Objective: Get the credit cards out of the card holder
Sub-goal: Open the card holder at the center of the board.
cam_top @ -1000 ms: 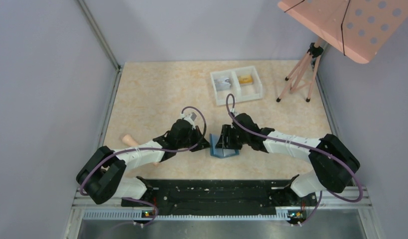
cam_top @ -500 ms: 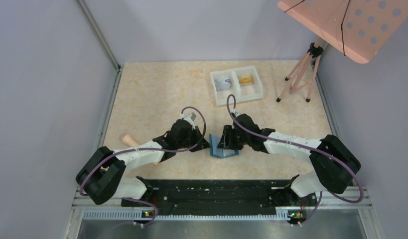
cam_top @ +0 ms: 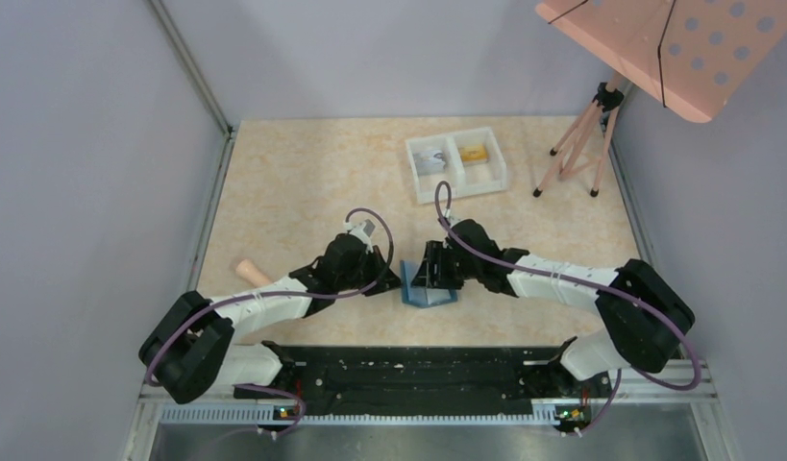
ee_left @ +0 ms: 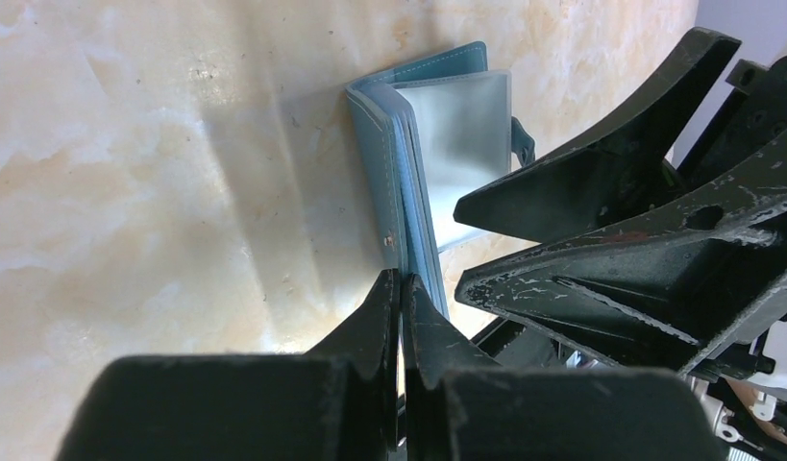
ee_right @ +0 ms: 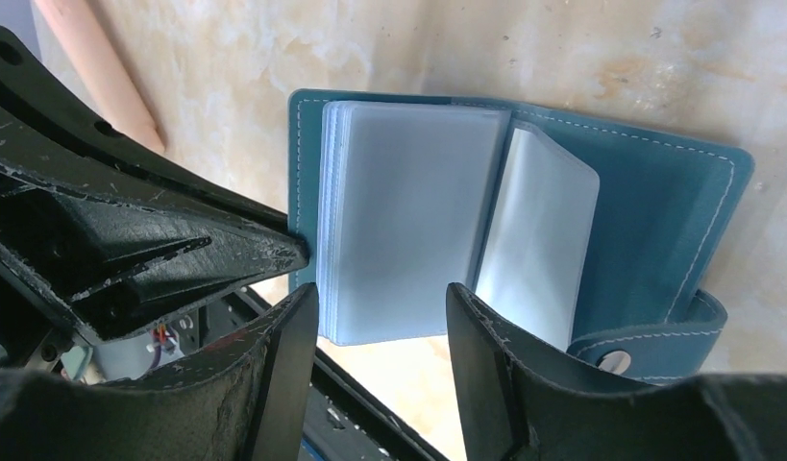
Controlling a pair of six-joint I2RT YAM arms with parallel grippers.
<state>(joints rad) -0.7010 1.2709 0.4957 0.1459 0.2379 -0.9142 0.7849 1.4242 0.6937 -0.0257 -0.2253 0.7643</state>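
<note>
The teal card holder (cam_top: 427,290) lies open on the table between my two grippers. Its lighter blue clear pockets (ee_right: 408,221) stand fanned up, and no card shows in them. My left gripper (cam_top: 394,279) is shut on the edge of the holder's left cover (ee_left: 375,163). My right gripper (ee_right: 381,322) is open, its fingers on either side of the near edge of the pocket stack, and it holds nothing. A greyish card (cam_top: 430,159) and an orange-gold card (cam_top: 473,153) lie in the white tray (cam_top: 456,181).
A peach wooden stick (cam_top: 250,271) lies partly under the left arm. A tripod (cam_top: 581,144) with a pink perforated board (cam_top: 658,43) stands at the back right. Grey walls close in both sides. A black rail runs along the near edge.
The left arm has shifted a little left and back, drawing the holder's left cover with it. The right gripper stays open around the pockets.
</note>
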